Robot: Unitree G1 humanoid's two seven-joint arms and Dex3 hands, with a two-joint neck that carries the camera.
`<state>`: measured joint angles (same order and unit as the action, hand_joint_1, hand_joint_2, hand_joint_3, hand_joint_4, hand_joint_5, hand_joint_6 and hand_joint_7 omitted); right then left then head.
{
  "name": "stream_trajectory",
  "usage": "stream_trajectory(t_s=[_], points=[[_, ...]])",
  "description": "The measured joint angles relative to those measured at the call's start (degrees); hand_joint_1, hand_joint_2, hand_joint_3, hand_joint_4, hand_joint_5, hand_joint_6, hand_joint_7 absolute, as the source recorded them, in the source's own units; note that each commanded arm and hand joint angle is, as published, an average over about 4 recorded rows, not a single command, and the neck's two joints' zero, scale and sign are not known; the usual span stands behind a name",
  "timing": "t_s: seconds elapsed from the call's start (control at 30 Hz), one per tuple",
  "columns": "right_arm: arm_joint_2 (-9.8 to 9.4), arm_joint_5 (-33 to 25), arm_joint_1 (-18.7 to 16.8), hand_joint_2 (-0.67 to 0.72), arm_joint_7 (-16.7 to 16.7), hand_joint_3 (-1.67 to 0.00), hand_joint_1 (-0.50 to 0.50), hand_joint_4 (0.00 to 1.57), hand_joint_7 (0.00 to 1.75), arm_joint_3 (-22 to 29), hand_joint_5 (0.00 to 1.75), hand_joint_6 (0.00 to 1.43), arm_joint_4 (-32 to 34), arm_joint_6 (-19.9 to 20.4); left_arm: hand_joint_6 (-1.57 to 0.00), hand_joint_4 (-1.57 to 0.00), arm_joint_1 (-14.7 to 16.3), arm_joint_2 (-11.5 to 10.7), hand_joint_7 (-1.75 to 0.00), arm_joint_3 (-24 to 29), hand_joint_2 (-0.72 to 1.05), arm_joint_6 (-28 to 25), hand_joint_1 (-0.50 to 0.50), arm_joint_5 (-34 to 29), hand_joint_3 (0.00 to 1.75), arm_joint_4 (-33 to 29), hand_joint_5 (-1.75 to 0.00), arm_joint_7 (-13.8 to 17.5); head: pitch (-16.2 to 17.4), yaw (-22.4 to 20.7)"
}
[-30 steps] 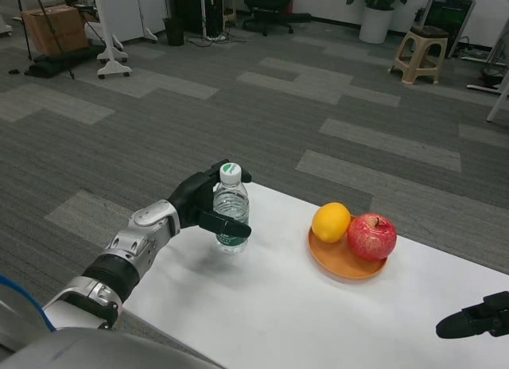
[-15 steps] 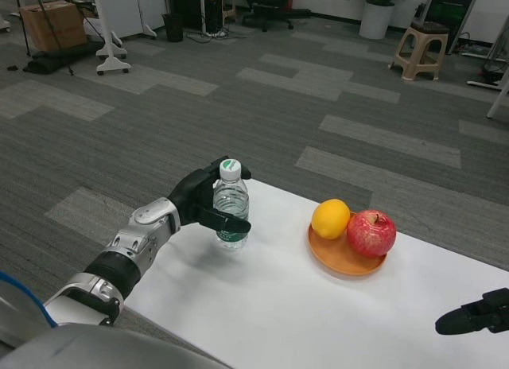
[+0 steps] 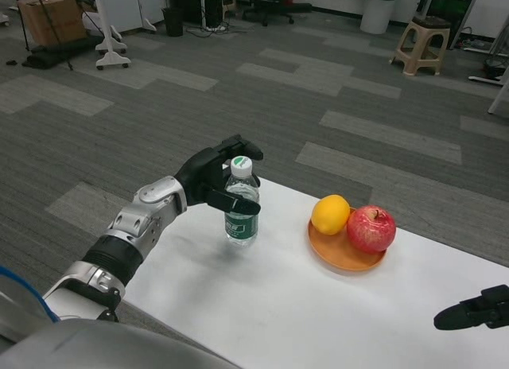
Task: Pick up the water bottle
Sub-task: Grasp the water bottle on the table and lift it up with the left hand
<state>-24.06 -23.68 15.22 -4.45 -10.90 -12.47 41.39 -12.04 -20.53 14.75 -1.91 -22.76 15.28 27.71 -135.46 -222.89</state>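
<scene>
water bottle (image 3: 240,202), gripped by the left hand (image 3: 213,180), is now further right, closer to the fruit plate; right hand (image 3: 471,312), at 4 o'clock, grip unclear.

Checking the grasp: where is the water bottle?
Left of centre in the head view: the water bottle is in the left hand, left of the fruit plate.

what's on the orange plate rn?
An orange on the left and a red apple on the right, side by side on the orange plate. They appear to touch. The plate's surface beneath them is covered, so anything under them can't be seen.
</scene>
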Motion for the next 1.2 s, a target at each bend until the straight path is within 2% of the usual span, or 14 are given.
stream_trajectory(t_s=[0.17, 0.33, 0.5, 0.63, 0.73, 0.83, 1.07, 1.1, 1.2], points=[[0.01, 0.00, 0.00, 0.53, -0.01, 0.00, -0.25, 0.00, 0.00, 0.00, 0.00, 0.00, -0.03, 0.02, -0.10, -0.15, -0.78, -0.89, -1.68, -0.48, 0.60, -2.82, 0.50, -3.18, 0.35, -4.96, -1.75, -0.01, -0.83, 0.70], [0.01, 0.00, 0.00, 0.53, -0.02, 0.00, -0.25, 0.00, 0.00, 0.00, 0.00, 0.00, -0.07, 0.02, -0.10, -0.15, -1.23, -1.83, -1.68, -1.25, 0.60, -4.96, 0.50, -3.93, 0.35, -7.18, -1.75, 0.00, -1.22, 1.23], [0.01, 0.00, 0.00, 0.53, -0.02, 0.00, -0.25, 0.00, 0.00, 0.09, 0.00, 0.00, -0.06, 0.02, -0.10, -0.15, -1.81, -2.26, -1.68, -1.59, 0.60, -5.41, 0.50, -4.11, 0.35, -7.83, -1.75, 0.00, -1.28, 1.54], [0.01, 0.00, -0.01, 0.53, -0.02, 0.00, -0.25, 0.00, 0.00, 0.22, 0.00, 0.00, -0.06, 0.02, -0.09, -0.07, -1.82, -2.26, -1.68, -1.70, 0.54, -5.39, 0.50, -3.80, 0.41, -7.80, -1.75, 0.00, -1.04, 1.30], [0.01, 0.00, -0.01, 0.53, -0.02, 0.00, -0.25, 0.00, 0.00, 0.22, 0.00, 0.00, -0.06, 0.02, -0.01, 0.00, -1.83, -2.25, -1.68, -1.71, 0.60, -4.72, 0.50, -3.61, 0.35, -7.17, -1.75, -0.01, -0.89, 1.08], [0.00, 0.00, -0.02, 0.53, -0.03, 0.00, -0.25, 0.00, 0.00, 0.22, 0.00, 0.00, -0.06, 0.03, 0.00, 0.00, -1.82, -2.15, -1.68, -1.71, 0.65, -3.13, 0.49, -3.22, 0.35, -5.49, -1.75, -0.06, -0.81, 1.12], [0.00, 0.00, -0.06, 0.53, -0.06, 0.00, -0.25, 0.00, 0.00, 0.22, 0.00, 0.00, 0.00, 0.04, 0.00, 0.00, -1.54, -1.05, -1.52, -1.69, 0.63, 0.98, 0.33, -1.14, 0.33, -0.40, -1.75, -0.56, -0.84, 1.04], [0.00, 0.00, -0.08, 0.53, -0.07, 0.00, -0.25, 0.00, 0.00, 0.22, 0.00, 0.00, 0.03, 0.04, 0.00, 0.00, -1.51, -0.85, -1.47, -1.69, 0.63, 1.83, 0.27, -0.85, 0.31, 0.54, -1.75, -0.73, -0.84, 1.03], [0.00, 0.00, -0.14, 0.53, -0.07, 0.00, -0.25, 0.00, 0.00, 0.22, 0.00, 0.00, 0.10, 0.04, 0.00, 0.00, -1.42, -0.59, -1.27, -1.69, 0.69, 3.61, -0.07, -0.07, 0.26, 2.71, -1.75, -1.31, -0.86, 0.98]])
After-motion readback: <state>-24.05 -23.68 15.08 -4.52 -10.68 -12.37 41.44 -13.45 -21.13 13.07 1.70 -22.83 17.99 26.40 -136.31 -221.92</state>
